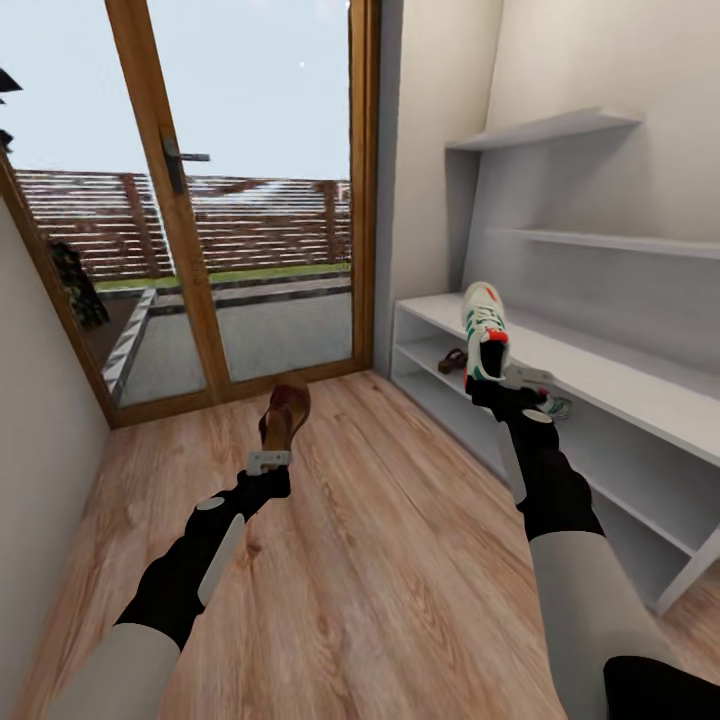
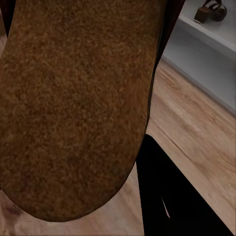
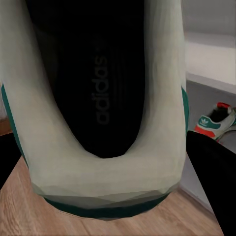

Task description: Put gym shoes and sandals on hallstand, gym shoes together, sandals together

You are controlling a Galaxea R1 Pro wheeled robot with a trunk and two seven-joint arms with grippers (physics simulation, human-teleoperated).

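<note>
- Right end effector (image 1: 492,388) clamped on heel of white lace-up gym shoe with green stripes (image 1: 485,325), toe up, beside pale grey two-tier hallstand (image 1: 600,372), likely for placing.
- Second gym shoe (image 3: 216,123) and brown strappy sandal (image 1: 453,360) sit on lower tier.
- Left end effector (image 1: 268,462) grips brown leather sandal (image 1: 284,416) above wood-plank floor (image 1: 380,540), awaiting its turn.

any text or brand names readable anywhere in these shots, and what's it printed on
"adidas": printed on the dark insole inside the white lace-up sneaker with green stripes held by the right gripper, read in the right wrist view.
No other text is readable: none on the brown leather sandal in the left gripper, nor on the pale grey-white shoe rack.
</note>
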